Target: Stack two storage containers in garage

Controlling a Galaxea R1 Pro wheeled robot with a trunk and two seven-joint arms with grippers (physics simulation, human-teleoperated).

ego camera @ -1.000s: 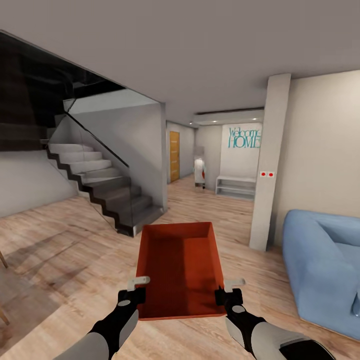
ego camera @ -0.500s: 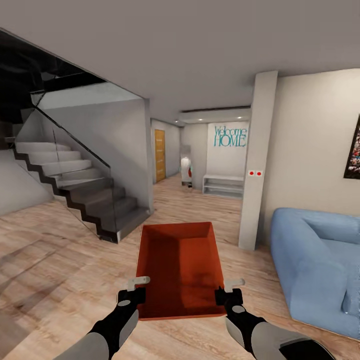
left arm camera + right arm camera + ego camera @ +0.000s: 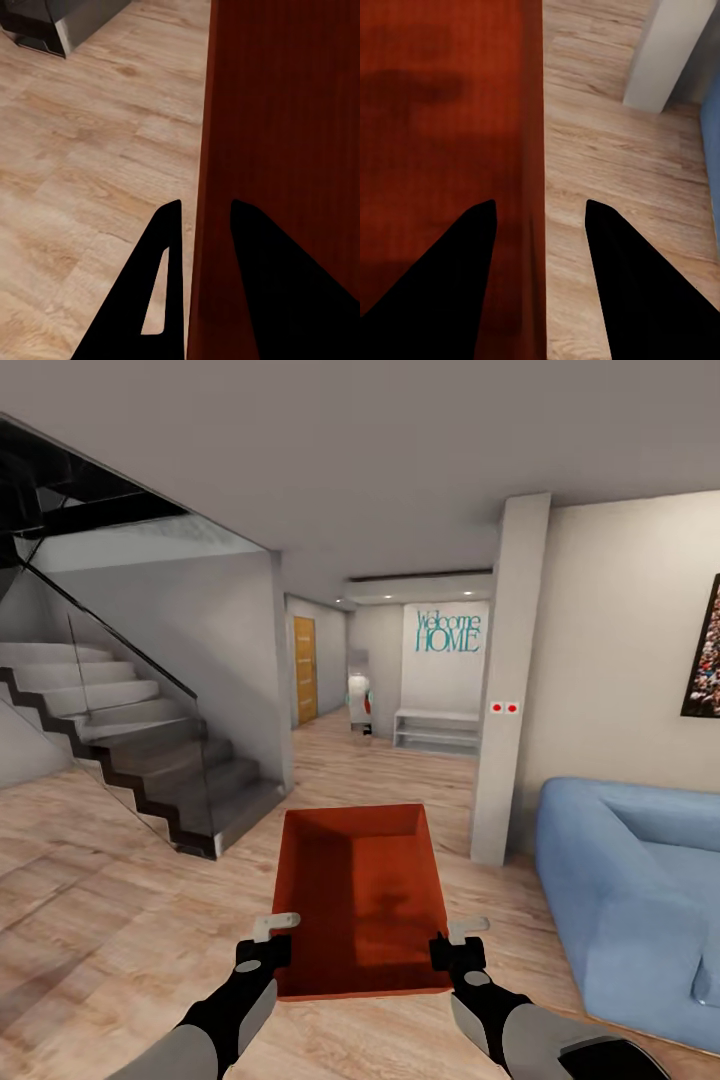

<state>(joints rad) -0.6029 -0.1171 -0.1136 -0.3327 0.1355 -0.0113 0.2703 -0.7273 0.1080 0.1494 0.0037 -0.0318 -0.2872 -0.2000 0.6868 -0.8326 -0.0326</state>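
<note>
One orange-red storage container (image 3: 360,895) hangs level above the light wood-plank floor (image 3: 110,900) of the living room, carried between both arms. My left gripper (image 3: 265,950) is shut on its left wall near the near corner, and my right gripper (image 3: 458,950) is shut on its right wall. In the left wrist view the black fingers (image 3: 166,247) straddle the container's (image 3: 285,150) thin wall. In the right wrist view the gripper (image 3: 540,208) likewise straddles the container's (image 3: 442,112) wall. The box is empty inside. The second container and the garage are out of view.
A staircase with a glass rail (image 3: 130,750) rises at the left. A white pillar (image 3: 505,680) stands ahead on the right, with a blue sofa (image 3: 640,880) to the right of it. Between them a hallway runs to a wooden door (image 3: 304,670) and a white bench (image 3: 435,728).
The whole picture has slid left: staircase, pillar and sofa sit further left and a wall picture has come in at the right, so the camera moved. Container and grippers keep their place in the view.
</note>
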